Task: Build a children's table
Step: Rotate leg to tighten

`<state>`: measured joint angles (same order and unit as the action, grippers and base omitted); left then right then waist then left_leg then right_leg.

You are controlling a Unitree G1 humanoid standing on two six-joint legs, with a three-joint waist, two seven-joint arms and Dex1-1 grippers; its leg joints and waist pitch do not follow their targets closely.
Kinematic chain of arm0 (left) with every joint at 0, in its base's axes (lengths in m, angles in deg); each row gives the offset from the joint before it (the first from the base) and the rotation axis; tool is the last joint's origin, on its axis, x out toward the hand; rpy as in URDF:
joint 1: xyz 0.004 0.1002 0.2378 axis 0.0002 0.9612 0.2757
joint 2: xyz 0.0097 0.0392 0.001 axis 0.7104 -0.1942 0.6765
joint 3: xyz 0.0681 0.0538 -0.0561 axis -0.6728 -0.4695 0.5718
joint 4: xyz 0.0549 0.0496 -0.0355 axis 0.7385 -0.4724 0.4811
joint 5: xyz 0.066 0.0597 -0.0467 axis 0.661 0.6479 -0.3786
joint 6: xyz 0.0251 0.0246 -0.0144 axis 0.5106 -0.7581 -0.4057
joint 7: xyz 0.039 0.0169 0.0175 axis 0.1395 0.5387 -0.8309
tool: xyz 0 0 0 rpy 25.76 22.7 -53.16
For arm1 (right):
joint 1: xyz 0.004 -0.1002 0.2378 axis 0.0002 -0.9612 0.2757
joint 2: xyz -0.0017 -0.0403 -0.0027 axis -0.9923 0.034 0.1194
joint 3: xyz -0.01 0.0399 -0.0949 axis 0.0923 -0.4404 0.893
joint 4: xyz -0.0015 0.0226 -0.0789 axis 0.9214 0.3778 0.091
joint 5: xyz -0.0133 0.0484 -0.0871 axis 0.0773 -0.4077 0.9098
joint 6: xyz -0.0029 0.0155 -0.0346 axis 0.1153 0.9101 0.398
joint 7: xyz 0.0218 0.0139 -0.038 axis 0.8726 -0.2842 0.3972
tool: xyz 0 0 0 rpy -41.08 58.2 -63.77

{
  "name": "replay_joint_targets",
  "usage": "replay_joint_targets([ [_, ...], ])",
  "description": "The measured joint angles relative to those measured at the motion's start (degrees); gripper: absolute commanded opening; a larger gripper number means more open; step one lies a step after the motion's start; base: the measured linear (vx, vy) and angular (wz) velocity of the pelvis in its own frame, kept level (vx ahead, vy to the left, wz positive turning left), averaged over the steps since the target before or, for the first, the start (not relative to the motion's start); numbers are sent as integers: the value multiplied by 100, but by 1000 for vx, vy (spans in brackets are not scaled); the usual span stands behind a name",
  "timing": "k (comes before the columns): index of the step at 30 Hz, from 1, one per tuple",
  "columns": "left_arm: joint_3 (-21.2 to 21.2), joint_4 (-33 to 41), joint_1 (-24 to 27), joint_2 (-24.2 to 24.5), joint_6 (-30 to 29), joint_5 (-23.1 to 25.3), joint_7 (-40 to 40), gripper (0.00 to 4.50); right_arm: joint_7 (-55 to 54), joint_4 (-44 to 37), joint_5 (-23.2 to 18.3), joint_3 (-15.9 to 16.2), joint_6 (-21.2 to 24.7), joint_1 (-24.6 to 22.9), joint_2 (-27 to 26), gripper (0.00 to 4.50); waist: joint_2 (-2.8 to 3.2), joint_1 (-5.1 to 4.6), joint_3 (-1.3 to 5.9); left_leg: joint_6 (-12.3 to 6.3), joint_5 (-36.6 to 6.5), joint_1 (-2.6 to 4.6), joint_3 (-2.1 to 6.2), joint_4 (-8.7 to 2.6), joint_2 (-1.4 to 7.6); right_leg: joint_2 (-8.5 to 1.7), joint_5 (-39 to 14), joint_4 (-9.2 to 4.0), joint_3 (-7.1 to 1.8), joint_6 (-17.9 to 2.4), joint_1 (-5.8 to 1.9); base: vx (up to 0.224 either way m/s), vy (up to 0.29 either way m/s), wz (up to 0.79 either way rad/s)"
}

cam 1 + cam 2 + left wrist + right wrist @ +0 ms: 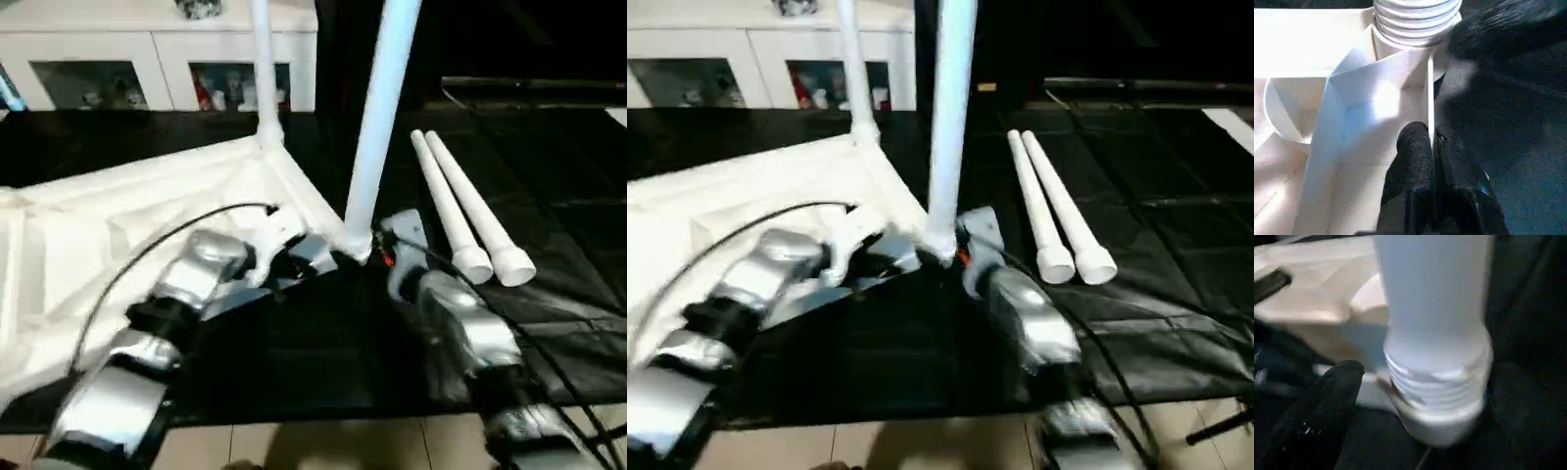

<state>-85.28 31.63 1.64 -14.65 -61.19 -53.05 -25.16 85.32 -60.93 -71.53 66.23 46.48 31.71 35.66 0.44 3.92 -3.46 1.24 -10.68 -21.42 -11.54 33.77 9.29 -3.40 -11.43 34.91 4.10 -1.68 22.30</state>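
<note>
The children's table top (118, 225) lies upside down on a black mat, ribs facing up. One white leg (263, 69) stands in its far corner socket. A second leg (380, 108) stands in the near corner socket, its threaded base (1437, 382) partly showing. Two loose legs (460, 211) lie side by side on the mat to the right. My left gripper (1431, 147) is shut on the top's thin rim wall (1430, 93) just beside that near socket. My right gripper (1435, 401) is open around the near leg's base, with its fingers (1327, 401) standing off on both sides.
A white cabinet (157, 59) with glass doors runs along the back. The black mat (558, 186) reaches well to the right of the loose legs. Pale floor (343, 446) shows at the near edge. A black cable (147, 245) arcs over my left forearm.
</note>
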Motion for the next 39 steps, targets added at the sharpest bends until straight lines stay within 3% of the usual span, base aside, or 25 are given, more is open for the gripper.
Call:
replay_joint_targets([
  [12, -389, 1, 92, 646, 980, -23, 1772, 0, 2372, -495, -203, 463, -73, -168, 1363, 443, 1, 294, -1, -1, 0, 0, 0, 9, 2, 0, 0, 4, 2, 0, -3, 0, 0, 0],
  [18, -561, 202, 149, 683, 1153, -25, 2201, 0, 3040, -310, -115, 789, -264, 79, 1377, 443, 0, 356, -1, -1, 0, 0, 0, 17, 2, -2, 1, 8, 3, -1, -6, 0, 0, 0],
  [19, -585, 216, 152, 682, 1189, -23, 2225, 0, 3105, -288, -107, 806, -276, 90, 1367, 415, 0, 374, 0, -1, 0, 0, 0, 17, 2, -2, 0, 8, 2, -1, -6, 0, 0, 0],
  [23, -652, 247, 158, 660, 1292, -16, 2294, 0, 3429, -105, -108, 924, -276, 236, 1298, 407, 0, 414, -1, -1, 0, 1, 0, 17, 2, -2, 0, 10, 3, -1, -5, 0, 0, 0],
  [24, -679, 247, 158, 648, 1314, -16, 2309, 0, 3447, -103, -108, 966, -276, 261, 1293, 376, 0, 429, 0, -1, 0, 1, 0, 17, 2, -2, 0, 11, 3, 0, -5, 0, 0, 0],
  [27, -699, 247, 158, 635, 1345, -15, 2363, 0, 3567, -62, -110, 1060, -275, 284, 1254, 358, -1, 436, 0, -1, 0, 0, 0, 18, 2, -3, 0, 10, 3, 0, -6, 0, 0, 0],
  [33, -732, 246, 158, 641, 1375, -11, 2384, 0, 3703, 69, -148, 1076, -301, 320, 1213, 303, -2, 435, 1, -1, 1, 1, 0, 22, 3, -3, 1, 13, 3, -1, -6, 0, 0, 0],
  [39, -736, 242, 158, 646, 1429, -11, 2389, 0, 3772, 135, -145, 1075, -375, 347, 1207, 283, -2, 436, 1, -1, 0, 1, 0, 22, 3, -3, 0, 13, 4, 0, -6, 0, 0, 0],
])
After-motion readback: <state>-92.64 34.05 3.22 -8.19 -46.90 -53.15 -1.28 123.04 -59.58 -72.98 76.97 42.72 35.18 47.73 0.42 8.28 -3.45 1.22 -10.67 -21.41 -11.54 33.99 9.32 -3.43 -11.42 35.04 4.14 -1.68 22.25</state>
